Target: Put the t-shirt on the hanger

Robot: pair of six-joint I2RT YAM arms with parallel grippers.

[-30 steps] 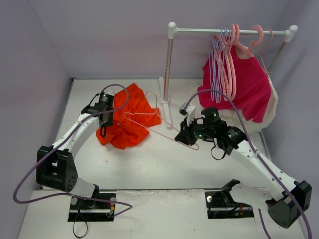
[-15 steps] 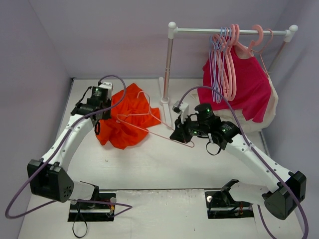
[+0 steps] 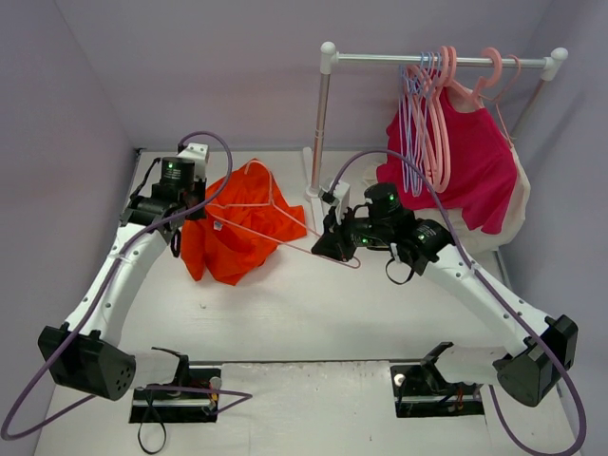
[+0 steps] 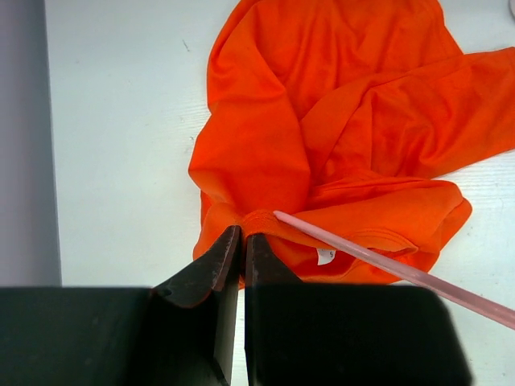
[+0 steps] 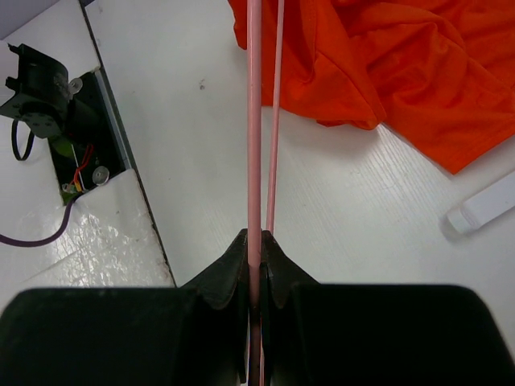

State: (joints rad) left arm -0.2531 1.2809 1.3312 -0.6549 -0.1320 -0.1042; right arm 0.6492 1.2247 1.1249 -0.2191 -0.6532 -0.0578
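Only wrist-side is the t-shirt (image 4: 322, 121) seen pinched by the left gripper (image 4: 241, 235). The hanger (image 5: 253, 121), clamped in the right gripper (image 5: 255, 239), is aimed leftward

Looked down from high behind the near edge, whole table (image 3: 313, 304) in frame. Peered close and steeply down from each wrist. Shared across all three: t-shirt (image 4: 322, 121) and hanger (image 5: 254, 121), left of centre overhead.

Sees the orange t-shirt (image 3: 233, 242) crumpled left of the rack post (image 3: 321, 123), label showing. Sees the pink hanger (image 5: 253, 121) slanting across it, tip at its collar.
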